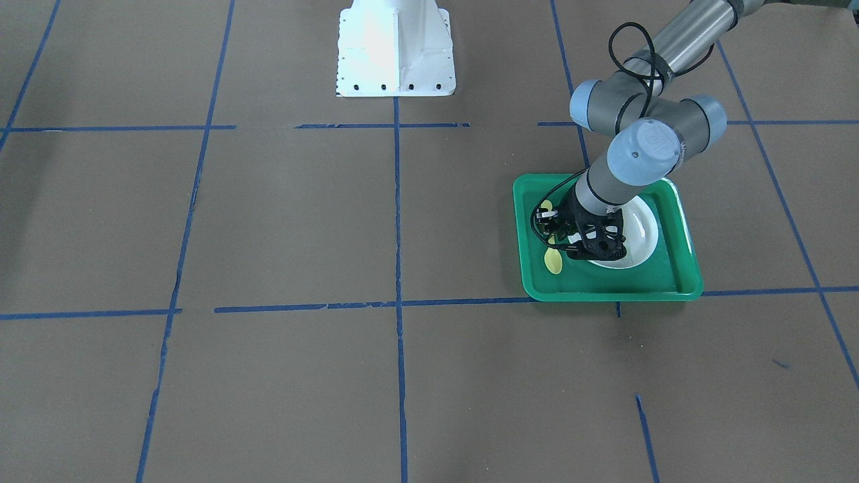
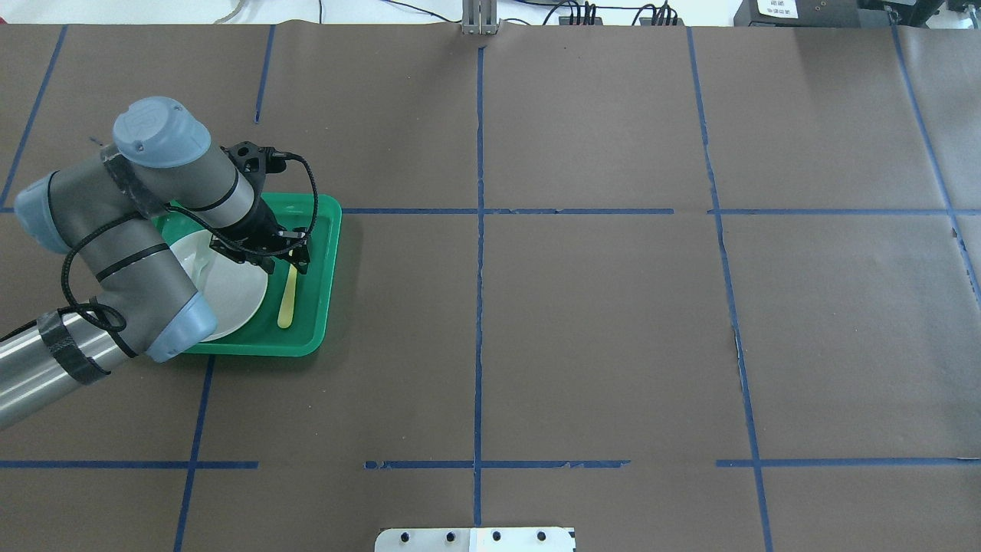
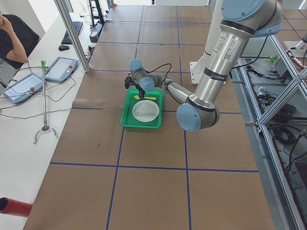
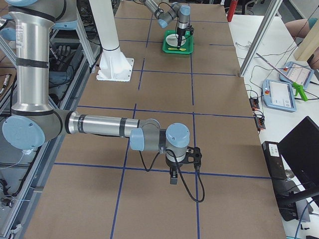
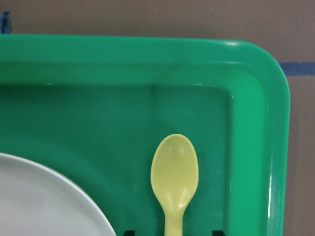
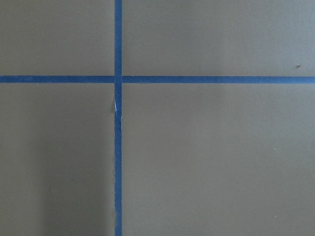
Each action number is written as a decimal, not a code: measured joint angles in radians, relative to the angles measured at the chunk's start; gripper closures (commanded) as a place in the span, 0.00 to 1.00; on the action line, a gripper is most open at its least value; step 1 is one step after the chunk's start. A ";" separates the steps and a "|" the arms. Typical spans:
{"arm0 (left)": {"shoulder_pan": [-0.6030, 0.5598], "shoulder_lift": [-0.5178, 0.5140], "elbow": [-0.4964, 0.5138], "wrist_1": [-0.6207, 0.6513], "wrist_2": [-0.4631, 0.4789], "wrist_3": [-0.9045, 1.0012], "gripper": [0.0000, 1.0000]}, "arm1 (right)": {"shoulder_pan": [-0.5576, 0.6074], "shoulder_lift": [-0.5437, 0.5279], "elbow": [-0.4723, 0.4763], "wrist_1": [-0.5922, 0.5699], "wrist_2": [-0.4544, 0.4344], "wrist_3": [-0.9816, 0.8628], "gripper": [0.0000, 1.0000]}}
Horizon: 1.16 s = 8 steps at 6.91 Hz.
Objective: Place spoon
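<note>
The spoon (image 5: 174, 172) looks light and slippery — the left gripper (image 2: 287, 265), opening, has just let go of its thin handle.

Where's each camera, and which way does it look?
Front-facing: across the table, facing the robot; left arm over green tray.
Overhead: behind the robot, looking forward; left arm.
Left side: table's end, along it; left arm near.
Right side: opposite end; right arm near.
Left wrist: down on the spoon; almost no body.
Right wrist: down on taped table; no body.
Overhead, left wrist share spoon, tray, white plate.
</note>
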 measured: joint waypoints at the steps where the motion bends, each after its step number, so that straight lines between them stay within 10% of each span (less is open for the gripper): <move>1: -0.072 0.004 -0.010 0.002 -0.003 0.037 0.15 | 0.000 0.000 0.000 0.000 0.000 0.000 0.00; 7: -0.615 0.225 -0.050 0.244 -0.051 0.843 0.14 | 0.000 0.000 0.000 0.000 0.001 0.000 0.00; 8: -0.697 0.275 -0.031 0.247 -0.051 0.959 0.00 | 0.000 0.000 0.000 0.000 0.000 0.000 0.00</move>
